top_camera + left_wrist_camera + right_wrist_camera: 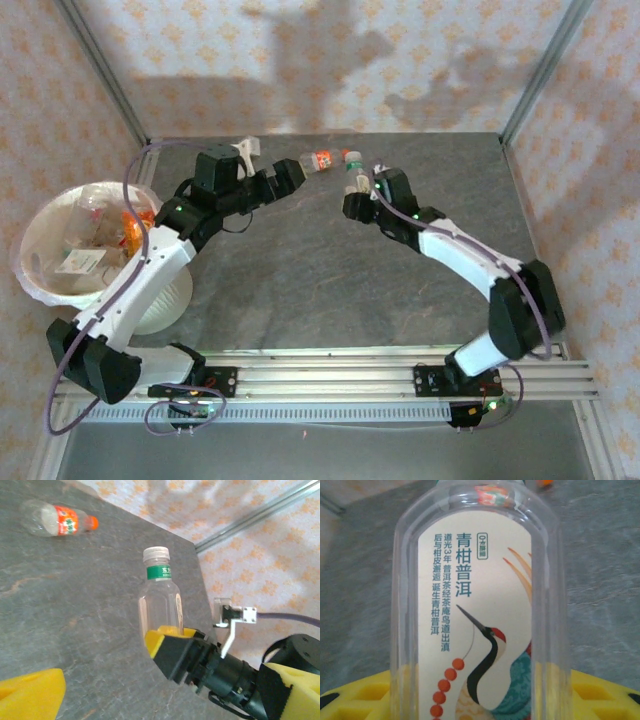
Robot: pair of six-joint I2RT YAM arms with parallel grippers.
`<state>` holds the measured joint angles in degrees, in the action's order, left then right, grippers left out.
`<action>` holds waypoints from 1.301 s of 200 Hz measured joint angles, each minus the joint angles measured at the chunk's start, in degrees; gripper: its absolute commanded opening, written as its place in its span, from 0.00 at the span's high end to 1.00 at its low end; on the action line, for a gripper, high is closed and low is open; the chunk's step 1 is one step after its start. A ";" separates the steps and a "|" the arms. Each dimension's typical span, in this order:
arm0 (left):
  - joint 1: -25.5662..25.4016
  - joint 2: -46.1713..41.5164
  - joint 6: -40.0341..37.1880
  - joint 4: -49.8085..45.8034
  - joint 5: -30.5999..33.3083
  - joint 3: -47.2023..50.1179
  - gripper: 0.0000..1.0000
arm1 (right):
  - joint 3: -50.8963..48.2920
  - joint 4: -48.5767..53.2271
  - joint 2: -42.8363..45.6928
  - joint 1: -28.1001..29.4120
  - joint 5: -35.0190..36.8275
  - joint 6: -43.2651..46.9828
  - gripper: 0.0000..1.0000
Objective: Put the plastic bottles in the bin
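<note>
**A:** The bin (22, 262) sits near-left with bottles inside. The right gripper (170, 634) is clamped low on the upright crane-label bottle (480, 605). Could it tip?

**B:** Likely. A low grip lets the bottle pivot on the swing across. The left gripper (292, 178), jaws wide apart, is stretched toward the orange-label bottle (322, 159) lying beyond.

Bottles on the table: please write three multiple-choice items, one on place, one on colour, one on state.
1. Where on the table does the orange-label bottle lie?
A. near the far edge
B. at the near edge
C. in the right corner
2. What colour is the cap of the upright bottle?
A. red
B. white
C. blue
3. The upright bottle is:
A. fallen over
B. standing free
C. gripped by the right gripper

1 A, the top view shows it by the far edge; 2 B, its cap is white; 3 C, yellow fingers clamp its base.
</note>
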<state>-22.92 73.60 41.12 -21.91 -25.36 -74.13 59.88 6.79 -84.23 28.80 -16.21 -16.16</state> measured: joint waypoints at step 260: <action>-11.87 14.05 4.22 10.64 -0.13 -5.51 0.38 | -5.33 -7.06 15.91 3.30 -21.29 3.08 0.27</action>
<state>-34.79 87.66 45.34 -11.27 -25.50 -79.64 54.54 -0.27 -68.31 32.10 -37.50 -13.08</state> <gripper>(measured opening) 0.649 0.632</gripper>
